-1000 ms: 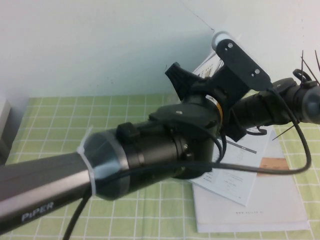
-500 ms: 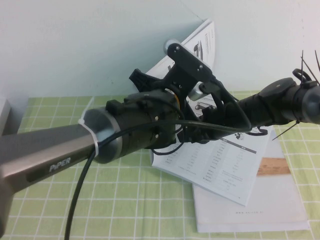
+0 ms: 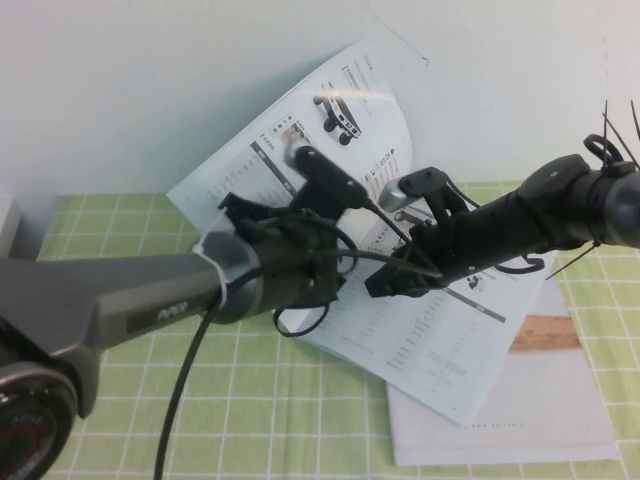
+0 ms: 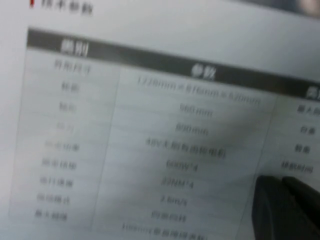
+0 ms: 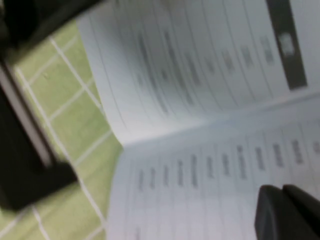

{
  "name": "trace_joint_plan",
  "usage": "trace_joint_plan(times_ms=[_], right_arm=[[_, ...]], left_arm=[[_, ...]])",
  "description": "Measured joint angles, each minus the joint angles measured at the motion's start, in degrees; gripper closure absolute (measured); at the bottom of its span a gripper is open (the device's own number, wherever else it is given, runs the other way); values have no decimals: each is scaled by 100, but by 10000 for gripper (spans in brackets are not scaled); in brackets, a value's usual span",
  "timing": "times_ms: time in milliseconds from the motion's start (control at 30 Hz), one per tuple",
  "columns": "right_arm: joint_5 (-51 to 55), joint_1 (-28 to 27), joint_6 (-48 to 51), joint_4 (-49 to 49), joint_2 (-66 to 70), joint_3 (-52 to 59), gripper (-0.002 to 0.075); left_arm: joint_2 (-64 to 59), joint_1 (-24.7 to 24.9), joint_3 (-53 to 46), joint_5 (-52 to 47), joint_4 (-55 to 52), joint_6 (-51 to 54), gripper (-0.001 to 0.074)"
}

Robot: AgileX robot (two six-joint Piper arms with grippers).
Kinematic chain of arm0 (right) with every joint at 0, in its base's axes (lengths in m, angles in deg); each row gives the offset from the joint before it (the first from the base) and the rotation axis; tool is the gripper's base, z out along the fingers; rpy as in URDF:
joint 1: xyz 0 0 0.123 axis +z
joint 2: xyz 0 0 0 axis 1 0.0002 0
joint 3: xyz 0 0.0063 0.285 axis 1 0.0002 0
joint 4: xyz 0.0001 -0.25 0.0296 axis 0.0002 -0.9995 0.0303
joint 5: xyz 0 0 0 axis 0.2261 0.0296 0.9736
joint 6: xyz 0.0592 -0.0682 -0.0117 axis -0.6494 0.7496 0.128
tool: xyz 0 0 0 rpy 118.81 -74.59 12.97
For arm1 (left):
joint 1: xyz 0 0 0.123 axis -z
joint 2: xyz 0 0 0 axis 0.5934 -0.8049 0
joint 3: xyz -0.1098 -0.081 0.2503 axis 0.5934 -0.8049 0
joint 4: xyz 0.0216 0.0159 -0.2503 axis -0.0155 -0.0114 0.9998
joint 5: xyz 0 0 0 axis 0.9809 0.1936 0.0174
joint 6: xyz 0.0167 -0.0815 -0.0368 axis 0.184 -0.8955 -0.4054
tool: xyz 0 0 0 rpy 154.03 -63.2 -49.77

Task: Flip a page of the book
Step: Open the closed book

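The book (image 3: pixel 440 340) lies open on the green checked cloth. Its cover leaf, the page (image 3: pixel 330 120), stands up and leans left, with its inner side of tables and wheeled-robot pictures facing me. My left gripper (image 3: pixel 232 207) is shut and rests against that inner side. In the left wrist view its fingers (image 4: pixel 280 210) lie together on the printed table (image 4: pixel 150 125). My right gripper (image 3: pixel 385 283) is shut and sits low over the flat inner page near the fold. The right wrist view shows its fingers (image 5: pixel 285 215) together over the table page (image 5: pixel 210 165).
A plain white booklet (image 3: pixel 540 420) with a brown strip lies under the book at the front right. The green checked cloth (image 3: pixel 300 420) covers the table. A white wall stands behind. The left arm (image 3: pixel 120 300) crosses the front left, and a grey box edge (image 3: pixel 6 240) is at far left.
My left gripper has swung left and down, and the page has opened further to the left, showing more of its inner side. The right arm has stayed in place.
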Motion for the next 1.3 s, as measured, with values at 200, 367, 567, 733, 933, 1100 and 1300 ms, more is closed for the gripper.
trace_joint_plan(times_ms=[200, 367, 567, 733, 933, 1100, 1300], right_arm=[[179, 0, -897, -962, 0, -17, 728], [467, 0, -1831, -1898, -62, -104, 728], [1051, -90, -2079, -2429, -128, -114, 728], [1585, -340, -2115, -2570, -151, -114, 728], [1678, -627, -2091, -2967, -540, -57, 729], [1216, -582, -1674, -2430, -955, -84, 729], [836, -258, -1209, -1656, -667, -596, 729]], left_arm=[[-10, -369, 0, -273, 1289, 690, 738], [58, -383, 0, -416, 1623, 915, 738], [595, -383, 0, -199, 1754, 1053, 738], [1022, -422, 0, -256, 2314, 1624, 738], [1285, -546, 0, -283, 2970, 2213, 738], [1437, -545, 0, -38, 3088, 2322, 738], [1487, -545, 0, 46, 3155, 2402, 738]])
